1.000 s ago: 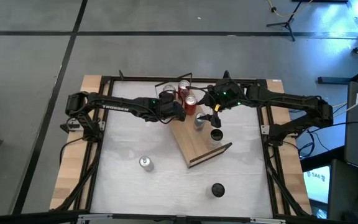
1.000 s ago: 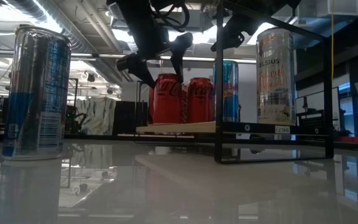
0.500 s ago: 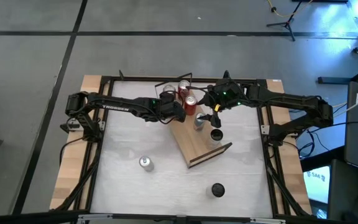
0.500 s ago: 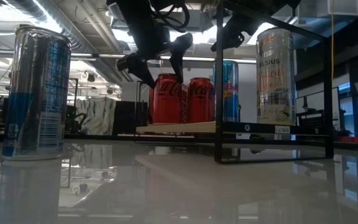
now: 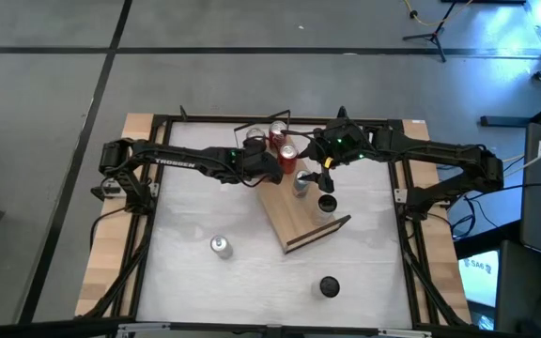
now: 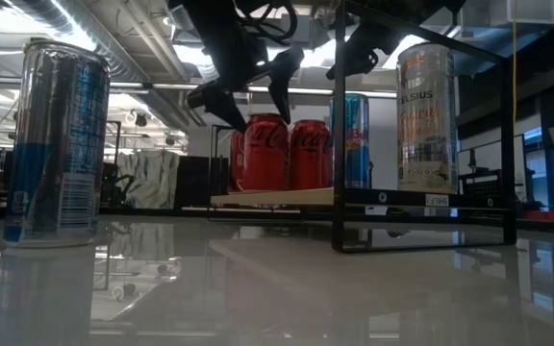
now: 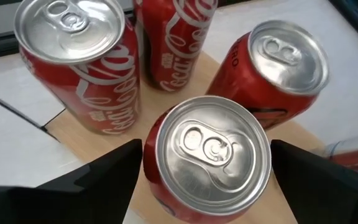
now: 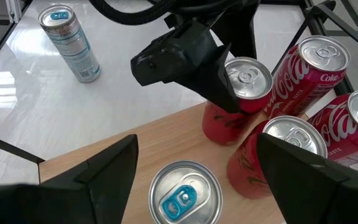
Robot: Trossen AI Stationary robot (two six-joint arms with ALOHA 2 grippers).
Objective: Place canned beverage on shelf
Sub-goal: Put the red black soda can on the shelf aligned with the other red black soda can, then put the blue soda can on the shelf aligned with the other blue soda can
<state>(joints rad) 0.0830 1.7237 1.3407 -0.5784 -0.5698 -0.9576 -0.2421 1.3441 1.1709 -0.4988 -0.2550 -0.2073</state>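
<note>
Left gripper point(image 7: 207, 165) jaws are apart w/ a red can point(image 7: 211, 155) standing between them on the shelf point(image 8: 129, 146), near 3 other reds. Risk imo: pulling away crooked clips it & topples neighbors. Right gripper point(image 8: 194, 186) jaws apart too, blue-tab can point(image 8: 184, 194) between.

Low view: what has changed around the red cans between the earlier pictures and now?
The left end effector shifted slightly right, open over the front red can, which now shows slightly farther right. The right end effector and the shelf stayed put.
</note>
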